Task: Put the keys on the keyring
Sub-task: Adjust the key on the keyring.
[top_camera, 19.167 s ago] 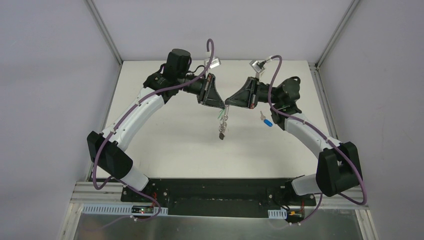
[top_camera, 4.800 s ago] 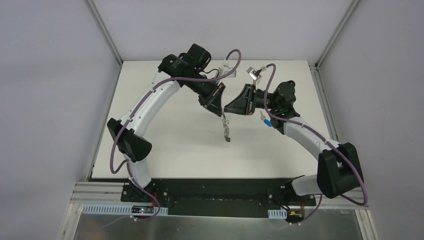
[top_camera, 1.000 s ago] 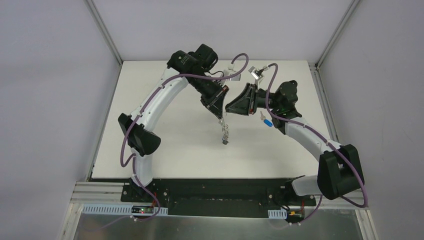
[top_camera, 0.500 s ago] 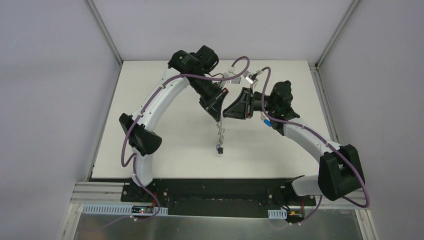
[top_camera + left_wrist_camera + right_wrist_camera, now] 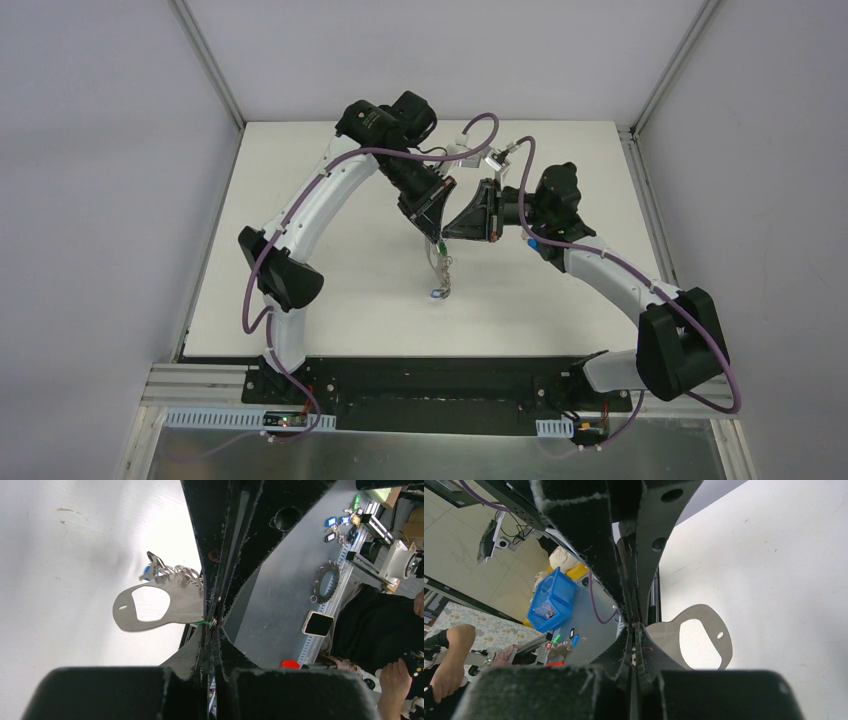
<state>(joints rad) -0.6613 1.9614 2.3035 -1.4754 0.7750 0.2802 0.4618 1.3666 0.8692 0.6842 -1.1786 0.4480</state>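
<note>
The keyring [image 5: 440, 272] hangs over the table's middle, its small tag lowest. In the left wrist view its pale grey oval plate [image 5: 150, 607] runs into my left gripper [image 5: 212, 623], which is shut on its edge; a green sliver of a key's head [image 5: 201, 623] shows at the tips. My right gripper [image 5: 452, 224] meets my left gripper [image 5: 434, 222] tip to tip and is shut at the same edge. The plate [image 5: 706, 645] sits just beside the right gripper [image 5: 634, 626]. The blue key [image 5: 533, 243] lies on the table, partly under the right arm.
The white table [image 5: 330, 280] has metal posts at its back corners [image 5: 215, 70]. Both forearms reach in above it. Past the table edge, the wrist views show a blue bin [image 5: 549, 597] and a phone [image 5: 318, 623].
The right gripper has moved left to the left gripper's tips and shut there. The hanging keyring has swung a little. The left arm has held still.
</note>
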